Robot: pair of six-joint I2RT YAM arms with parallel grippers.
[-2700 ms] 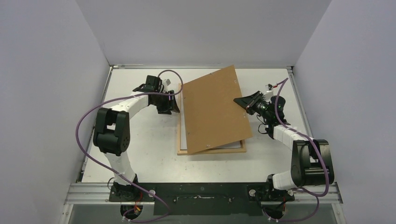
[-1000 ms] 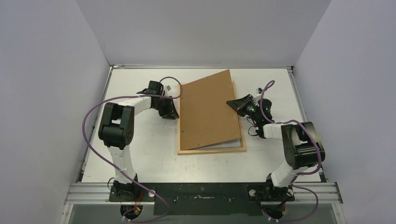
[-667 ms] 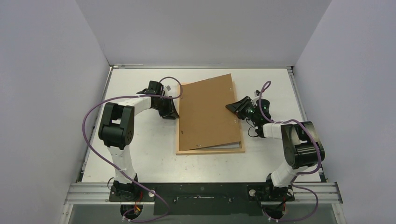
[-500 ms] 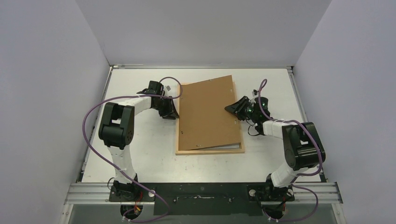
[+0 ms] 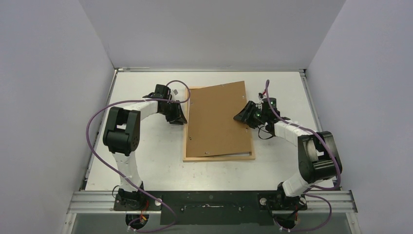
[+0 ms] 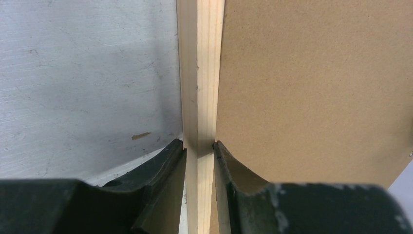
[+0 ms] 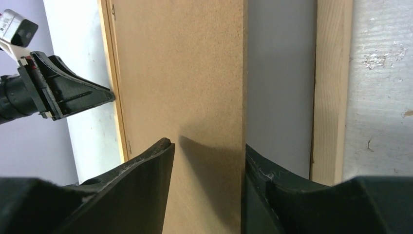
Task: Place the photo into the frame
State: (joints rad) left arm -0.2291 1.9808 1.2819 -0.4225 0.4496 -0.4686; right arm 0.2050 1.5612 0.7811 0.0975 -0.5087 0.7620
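Frame point(image 5: 219, 158) lies mid-worktop point(image 5: 146, 161). My left gripper point(image 6: 198, 145) is clamped on its left bar. My right gripper point(image 7: 207, 146) has its jaws apart over the backing board point(image 5: 218, 119). Photo not visible. Risk: the skewed board rides on the bars and won't seat.

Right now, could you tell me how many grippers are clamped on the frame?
1: the left gripper pinches the frame by its left bar. The right gripper stands open at the backing board's right edge.
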